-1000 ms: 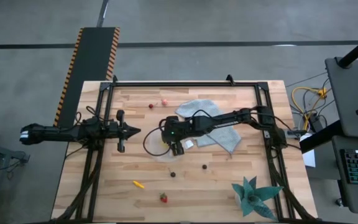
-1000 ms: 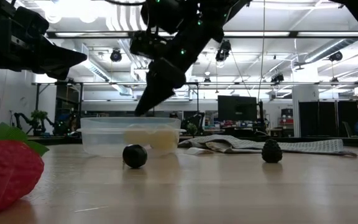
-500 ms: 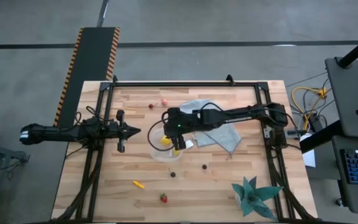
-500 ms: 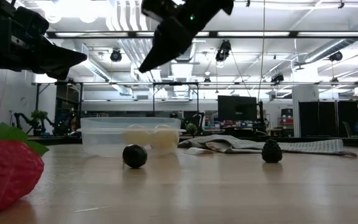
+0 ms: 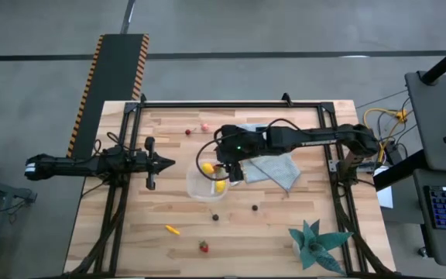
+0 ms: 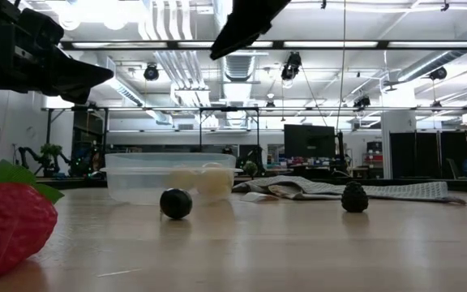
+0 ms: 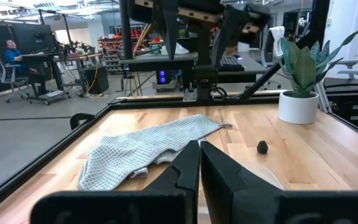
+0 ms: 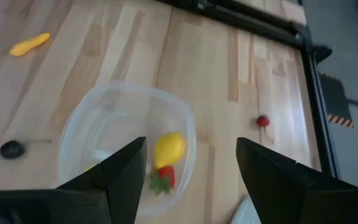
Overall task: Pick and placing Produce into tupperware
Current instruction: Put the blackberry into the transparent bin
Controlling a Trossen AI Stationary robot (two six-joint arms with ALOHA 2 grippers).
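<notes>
The clear tupperware (image 5: 198,186) stands mid-table and holds two yellow lemons (image 5: 207,168) and a red berry (image 8: 163,180). My right gripper (image 5: 224,172) hovers open and empty above the tupperware's right side; the right wrist view (image 8: 190,144) looks down into it. My left gripper (image 5: 165,163) is shut and empty, raised at the table's left. On the wood lie two dark round pieces (image 5: 216,218) (image 5: 254,207), an orange-yellow piece (image 5: 173,229), a strawberry (image 5: 204,246) and two red berries (image 5: 188,132) (image 5: 205,127).
A grey-blue cloth (image 5: 273,164) lies right of the tupperware, under my right arm. A teal spiky plant (image 5: 316,244) stands at the near right corner. A black frame (image 5: 231,103) runs along the far and side edges. In the low view the strawberry (image 6: 6,227) is nearest the camera.
My right gripper has risen out of the tupperware and drawn a little toward the table's right and far side. The lemons stay in the tupperware.
</notes>
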